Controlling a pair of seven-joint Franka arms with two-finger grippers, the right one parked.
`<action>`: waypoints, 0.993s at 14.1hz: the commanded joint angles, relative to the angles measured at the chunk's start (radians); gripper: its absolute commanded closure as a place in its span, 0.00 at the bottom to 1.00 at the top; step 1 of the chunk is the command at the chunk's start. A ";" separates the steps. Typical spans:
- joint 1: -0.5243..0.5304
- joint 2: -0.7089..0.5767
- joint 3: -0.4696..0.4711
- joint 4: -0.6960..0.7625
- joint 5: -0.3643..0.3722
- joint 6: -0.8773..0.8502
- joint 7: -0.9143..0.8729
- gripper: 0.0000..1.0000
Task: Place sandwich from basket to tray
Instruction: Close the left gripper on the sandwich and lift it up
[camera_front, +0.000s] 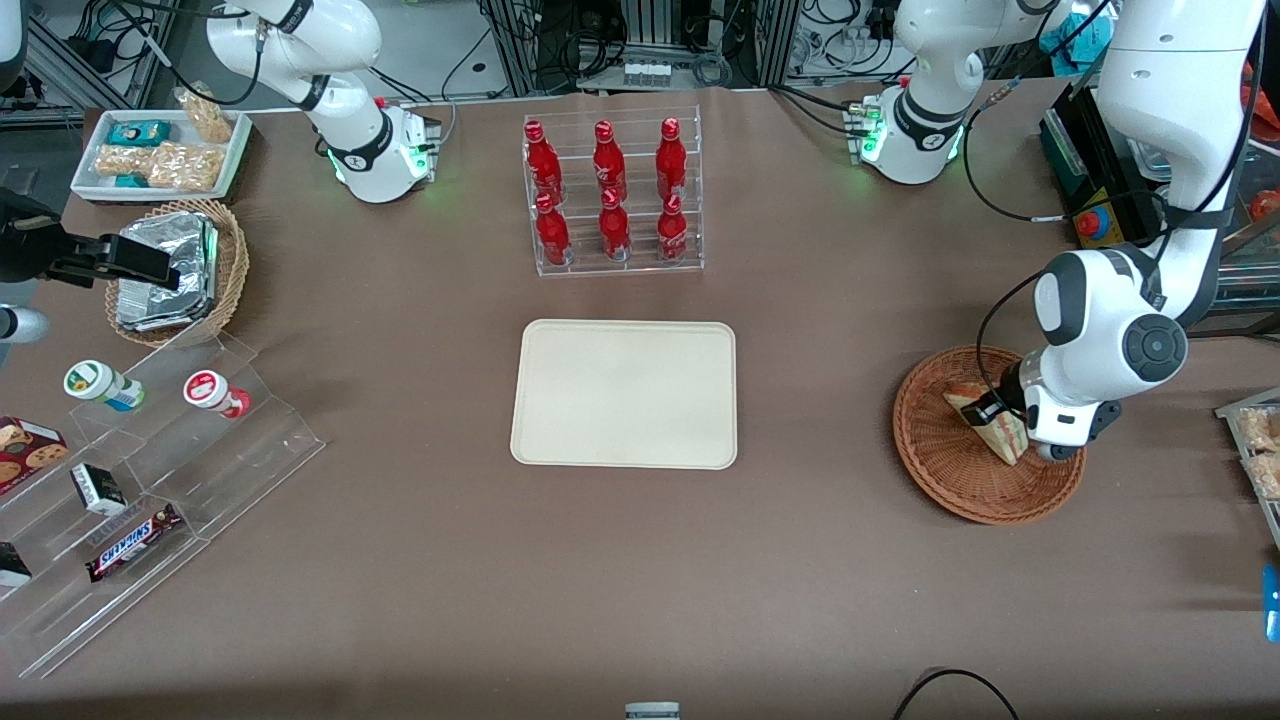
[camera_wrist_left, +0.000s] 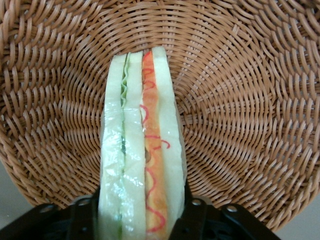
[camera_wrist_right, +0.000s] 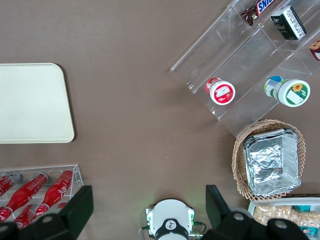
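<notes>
The sandwich (camera_wrist_left: 142, 150) is a pale bread wedge with green and red-pink layers along its edge, standing on edge in the round reddish-brown wicker basket (camera_wrist_left: 250, 100). My left gripper (camera_wrist_left: 141, 217) is shut on the sandwich, one black finger pressed against each bread face. In the front view the gripper (camera_front: 1005, 425) is down inside the basket (camera_front: 950, 480) at the working arm's end of the table, with the sandwich (camera_front: 1003, 440) partly hidden under the hand. The cream tray (camera_front: 625, 393) lies flat at the table's middle with nothing on it.
A clear rack of red bottles (camera_front: 612, 195) stands farther from the front camera than the tray. Toward the parked arm's end are a clear stepped stand with snacks (camera_front: 150, 470), a tan basket of foil packets (camera_front: 175, 270) and a white snack tray (camera_front: 160, 150).
</notes>
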 joint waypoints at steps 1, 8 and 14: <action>-0.005 -0.020 0.001 -0.018 0.009 0.016 -0.001 0.77; -0.117 -0.122 -0.036 0.075 0.009 -0.238 0.047 0.82; -0.407 -0.120 -0.039 0.245 -0.006 -0.433 0.030 0.82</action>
